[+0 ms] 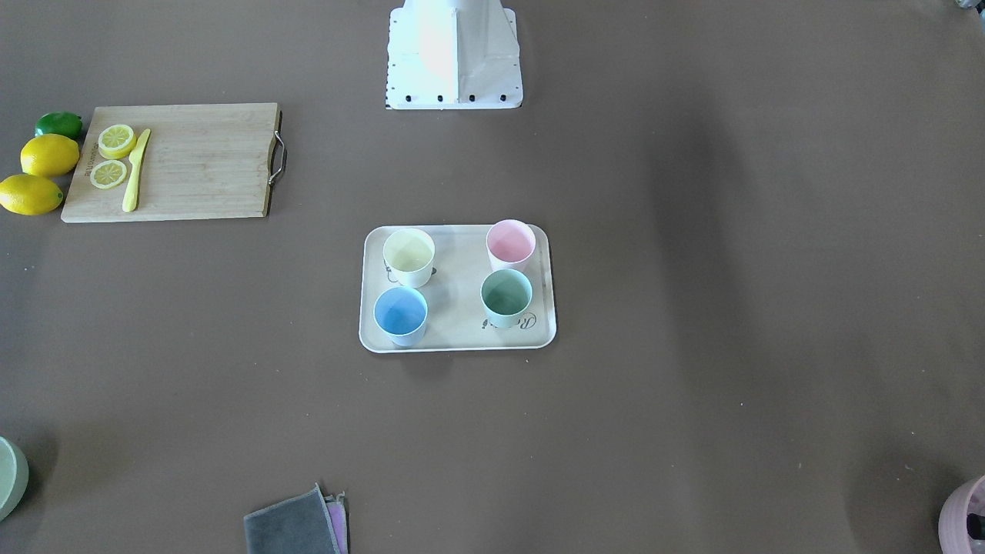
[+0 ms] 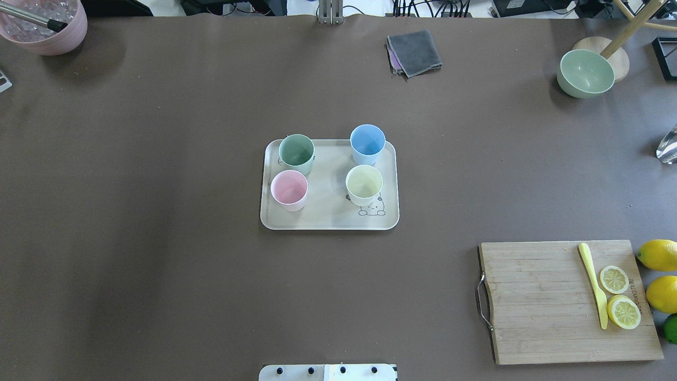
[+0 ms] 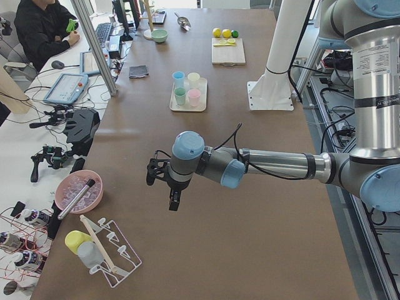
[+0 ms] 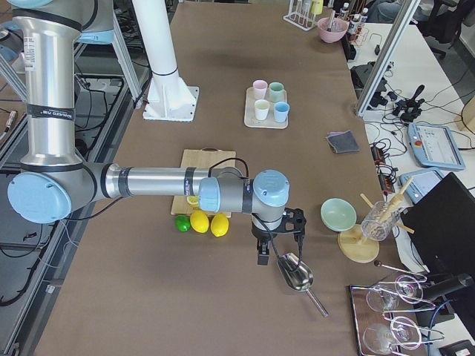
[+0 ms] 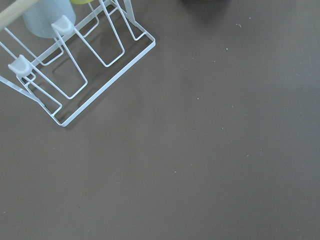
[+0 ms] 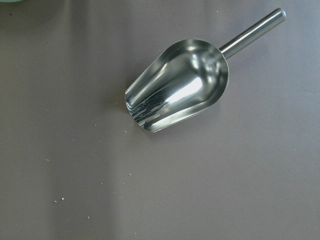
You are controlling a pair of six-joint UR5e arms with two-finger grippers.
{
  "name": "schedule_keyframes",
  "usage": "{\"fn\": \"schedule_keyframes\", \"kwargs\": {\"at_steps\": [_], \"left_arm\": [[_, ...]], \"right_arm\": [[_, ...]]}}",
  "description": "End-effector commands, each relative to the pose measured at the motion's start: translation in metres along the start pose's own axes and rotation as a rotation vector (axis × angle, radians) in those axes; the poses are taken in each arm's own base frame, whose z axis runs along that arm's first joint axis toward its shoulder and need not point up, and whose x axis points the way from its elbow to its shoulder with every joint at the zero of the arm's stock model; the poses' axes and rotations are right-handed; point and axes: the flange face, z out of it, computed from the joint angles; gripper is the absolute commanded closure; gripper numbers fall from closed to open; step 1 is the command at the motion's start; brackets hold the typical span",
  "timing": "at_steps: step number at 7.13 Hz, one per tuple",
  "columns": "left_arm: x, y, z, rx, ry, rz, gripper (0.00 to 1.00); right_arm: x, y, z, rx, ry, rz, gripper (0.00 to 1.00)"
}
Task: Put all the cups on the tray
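The cream tray (image 2: 328, 214) lies in the middle of the table. All four cups stand upright on it: mint green (image 2: 296, 152), light blue (image 2: 367, 144), pale pink (image 2: 289, 189) and pale yellow (image 2: 364, 184). The front-facing view shows the same tray (image 1: 462, 288) and cups. My left gripper (image 3: 162, 190) hangs over the table's left end, far from the tray, and I cannot tell whether it is open or shut. My right gripper (image 4: 280, 239) hangs over the right end above a metal scoop (image 6: 177, 85); its state cannot be told either. Neither gripper shows in the overhead or front-facing view.
A wooden cutting board (image 2: 566, 301) with lemon slices and a yellow knife sits front right, with lemons (image 2: 658, 255) beside it. A grey cloth (image 2: 415, 52), a sage-green bowl (image 2: 586, 73) and a mauve pot (image 2: 45, 26) stand along the far edge. A white wire rack (image 5: 75, 70) is near the left gripper.
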Motion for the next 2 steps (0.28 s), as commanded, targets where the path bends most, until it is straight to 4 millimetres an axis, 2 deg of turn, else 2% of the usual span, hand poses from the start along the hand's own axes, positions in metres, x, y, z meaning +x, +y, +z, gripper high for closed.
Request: {"fn": "schedule_keyframes", "kwargs": {"at_steps": [1,2], "left_arm": [[-0.0002,0.0,0.0003,-0.001,0.0,0.0,0.02],[0.0003,0.0,0.0008,-0.002,0.0,-0.001,0.02]], "right_arm": [[0.0003,0.0002,0.0004,-0.001,-0.001,0.001,0.0],[-0.0002,-0.0005,-0.0001,0.0,-0.001,0.0,0.0]]}}
